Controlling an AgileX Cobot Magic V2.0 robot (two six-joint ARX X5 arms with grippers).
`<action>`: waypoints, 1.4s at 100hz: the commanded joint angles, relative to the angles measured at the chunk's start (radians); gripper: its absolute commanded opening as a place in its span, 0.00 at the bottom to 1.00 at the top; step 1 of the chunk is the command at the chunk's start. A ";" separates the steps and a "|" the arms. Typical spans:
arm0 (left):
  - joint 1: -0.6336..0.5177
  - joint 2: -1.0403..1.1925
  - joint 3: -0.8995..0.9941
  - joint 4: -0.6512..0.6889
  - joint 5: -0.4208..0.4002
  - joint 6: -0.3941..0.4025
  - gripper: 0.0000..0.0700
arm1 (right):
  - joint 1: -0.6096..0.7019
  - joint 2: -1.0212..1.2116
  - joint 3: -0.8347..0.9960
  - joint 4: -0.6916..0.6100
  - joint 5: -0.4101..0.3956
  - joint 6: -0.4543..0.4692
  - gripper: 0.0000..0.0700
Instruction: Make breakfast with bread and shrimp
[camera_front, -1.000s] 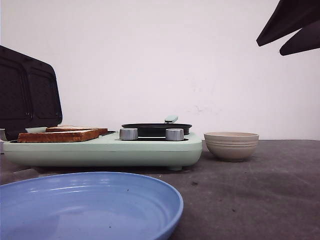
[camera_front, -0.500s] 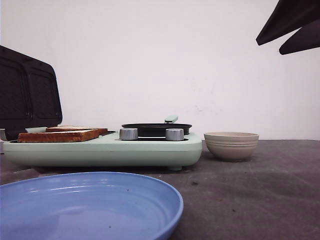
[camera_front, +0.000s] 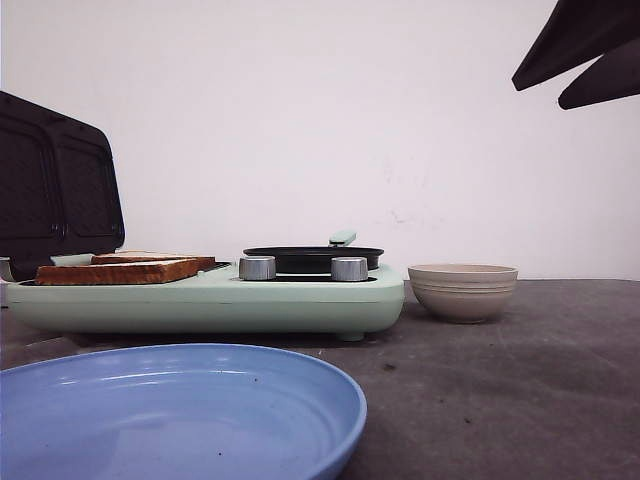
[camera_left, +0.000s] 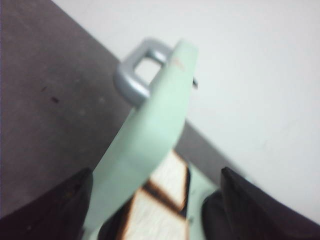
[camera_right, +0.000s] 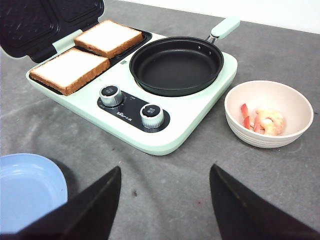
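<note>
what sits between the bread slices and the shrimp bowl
The black frying pan, sitting on the green cooker, lies between the bread and the bowl; the right wrist view shows it best.

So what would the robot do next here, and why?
Probably lower the right end effector toward the bowl to pick up shrimp. It hangs open and empty above the table, the pan is bare, and both bread slices already lie on the open press.

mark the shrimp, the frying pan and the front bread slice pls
shrimp (camera_right: 264, 121), right wrist view, on the pale curled piece in the bowl.
frying pan (camera_right: 176, 66), right wrist view, on its black inner floor.
front bread slice (camera_right: 70, 69), right wrist view, on its white top face.
</note>
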 joint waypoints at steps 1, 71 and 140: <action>0.051 0.039 0.003 0.055 0.050 -0.099 0.64 | 0.003 0.003 0.006 0.011 0.000 0.003 0.48; 0.198 0.600 0.007 0.799 0.397 -0.595 0.64 | 0.003 0.003 0.006 0.030 0.000 0.003 0.48; 0.132 0.750 0.144 0.844 0.439 -0.610 0.33 | 0.003 0.003 0.006 0.031 0.000 0.011 0.48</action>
